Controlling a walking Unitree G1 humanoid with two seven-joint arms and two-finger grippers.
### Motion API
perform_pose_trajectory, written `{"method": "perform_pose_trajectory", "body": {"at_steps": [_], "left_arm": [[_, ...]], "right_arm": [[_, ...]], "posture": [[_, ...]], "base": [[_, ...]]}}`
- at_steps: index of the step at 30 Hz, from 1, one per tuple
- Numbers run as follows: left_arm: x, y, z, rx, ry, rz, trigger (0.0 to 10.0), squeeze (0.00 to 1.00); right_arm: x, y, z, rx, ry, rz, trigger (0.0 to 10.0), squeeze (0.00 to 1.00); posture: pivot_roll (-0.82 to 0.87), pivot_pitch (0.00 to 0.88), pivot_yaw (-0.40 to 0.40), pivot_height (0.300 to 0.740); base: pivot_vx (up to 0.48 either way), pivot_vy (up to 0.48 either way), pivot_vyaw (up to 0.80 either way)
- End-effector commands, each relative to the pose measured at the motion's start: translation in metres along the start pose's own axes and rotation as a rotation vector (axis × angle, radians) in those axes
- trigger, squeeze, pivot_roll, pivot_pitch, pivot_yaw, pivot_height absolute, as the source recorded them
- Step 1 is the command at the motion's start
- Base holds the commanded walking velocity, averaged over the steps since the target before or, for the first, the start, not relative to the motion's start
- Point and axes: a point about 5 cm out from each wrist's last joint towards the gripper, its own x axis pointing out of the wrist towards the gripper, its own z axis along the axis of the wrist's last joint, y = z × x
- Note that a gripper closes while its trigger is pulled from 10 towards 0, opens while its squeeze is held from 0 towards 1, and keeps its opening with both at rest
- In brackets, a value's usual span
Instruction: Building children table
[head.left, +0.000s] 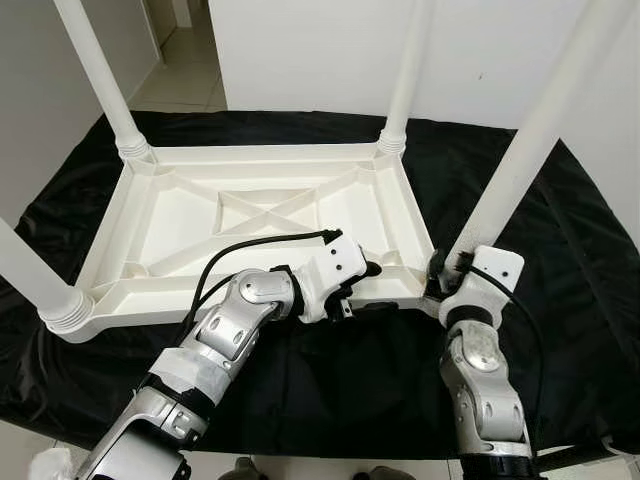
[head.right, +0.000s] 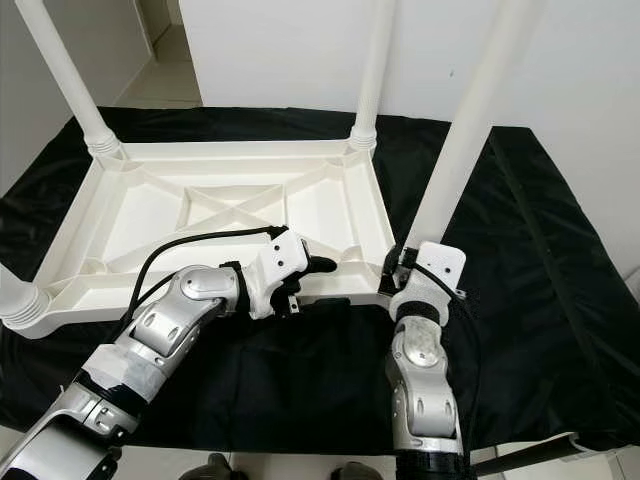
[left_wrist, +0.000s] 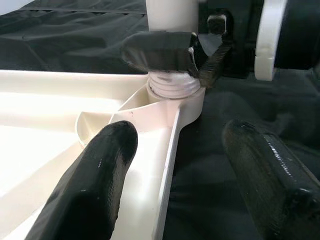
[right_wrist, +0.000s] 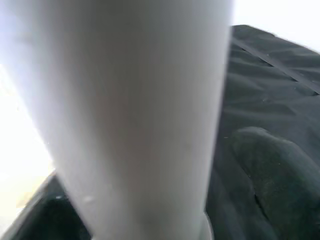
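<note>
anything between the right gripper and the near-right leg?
Nothing visible. The right gripper is already at the base of the leg, fingers on either side just above its threaded collar in the tabletop corner socket. The left gripper sits open over the tabletop's near rim, beside that corner, not between them.

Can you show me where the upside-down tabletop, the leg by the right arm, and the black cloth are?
Tabletop (head.left: 180, 215), left eye view, ribbed underside.
Leg (head.left: 520, 160), left eye view, mid-shaft.
Cloth (head.left: 340, 370), left eye view, front part.
</note>
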Motion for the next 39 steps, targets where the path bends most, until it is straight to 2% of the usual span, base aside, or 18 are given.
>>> {"method": "perform_pose_trajectory", "body": {"at_steps": [1,2,3,4,5,7,9,13,15,18,26,27,28,29,39], "left_arm": [[0.000,0.001,0.000,0.009,-0.001,0.012,10.0,0.00],[0.000,0.000,0.001,0.011,-0.003,0.008,10.0,0.00],[0.000,0.000,0.001,0.011,-0.003,0.008,10.0,0.00],[0.001,-0.001,0.001,0.011,-0.005,0.004,10.0,0.00],[0.001,-0.001,0.001,0.011,-0.005,0.004,10.0,0.00],[0.003,-0.002,0.001,0.019,-0.005,-0.001,10.0,0.00],[0.003,-0.003,0.001,0.025,-0.003,-0.003,10.0,0.00],[0.003,-0.003,0.001,0.025,-0.002,-0.004,10.0,0.00],[0.004,-0.004,0.001,0.026,-0.005,-0.010,10.0,0.00],[0.005,-0.005,0.002,0.027,-0.008,-0.013,10.0,0.00],[0.005,-0.006,0.003,0.027,-0.011,-0.017,10.0,0.00],[0.005,-0.007,0.003,0.027,-0.012,-0.019,10.0,0.00],[0.005,-0.007,0.003,0.027,-0.012,-0.019,10.0,0.00],[0.005,-0.008,0.003,0.027,-0.011,-0.021,10.0,0.00],[0.006,-0.010,0.000,0.042,0.006,-0.030,10.0,0.00]], "right_arm": [[-0.003,0.001,-0.003,0.013,0.005,0.074,10.0,0.00],[-0.002,-0.003,-0.006,-0.005,0.011,0.145,10.0,0.00],[-0.002,-0.003,-0.006,-0.005,0.011,0.145,10.0,0.00],[-0.002,-0.008,-0.007,-0.035,0.011,0.228,10.0,0.00],[-0.002,-0.008,-0.007,-0.035,0.011,0.228,10.0,0.00],[0.001,-0.015,-0.008,-0.087,0.018,0.355,10.0,0.00],[0.003,-0.018,-0.007,-0.118,0.018,0.418,10.0,0.00],[0.005,-0.018,-0.006,-0.133,0.017,0.439,10.0,0.00],[0.016,-0.020,-0.003,-0.169,0.009,0.509,10.0,0.00],[0.023,-0.021,-0.001,-0.181,0.004,0.567,10.0,0.00],[0.029,-0.020,0.000,-0.214,0.015,0.659,10.0,0.00],[0.030,-0.020,-0.001,-0.220,0.020,0.677,6.4,0.00],[0.030,-0.020,-0.001,-0.220,0.020,0.677,6.4,0.00],[0.031,-0.020,-0.002,-0.218,0.031,0.687,0.0,0.00],[0.031,-0.022,-0.008,-0.175,0.061,0.705,0.0,0.00]], "posture": [[-0.06,0.000,0.011,0.740],[-0.06,0.000,0.008,0.740],[-0.06,0.000,0.008,0.740],[-0.06,0.000,0.007,0.740],[-0.06,0.000,0.007,0.740],[-0.06,0.000,0.005,0.740],[-0.06,0.000,0.006,0.740],[-0.06,0.000,0.006,0.740],[-0.06,0.000,0.001,0.740],[-0.05,0.000,0.001,0.740],[-0.05,0.000,-0.001,0.740],[-0.05,0.000,-0.003,0.740],[-0.05,0.000,-0.003,0.740],[-0.04,0.000,-0.006,0.740],[-0.05,0.000,-0.003,0.740]], "base": [[0.000,0.000,0.00],[0.000,0.000,0.00],[0.000,0.000,0.00],[0.000,0.000,0.00],[0.000,0.000,0.00],[0.000,0.000,0.00],[0.000,0.000,0.00],[0.000,0.000,0.00],[0.000,0.000,0.00],[0.000,0.000,0.00],[0.000,0.000,0.00],[0.000,0.000,0.00],[0.000,0.000,0.00],[0.000,0.000,0.00],[0.000,0.000,0.00]]}}
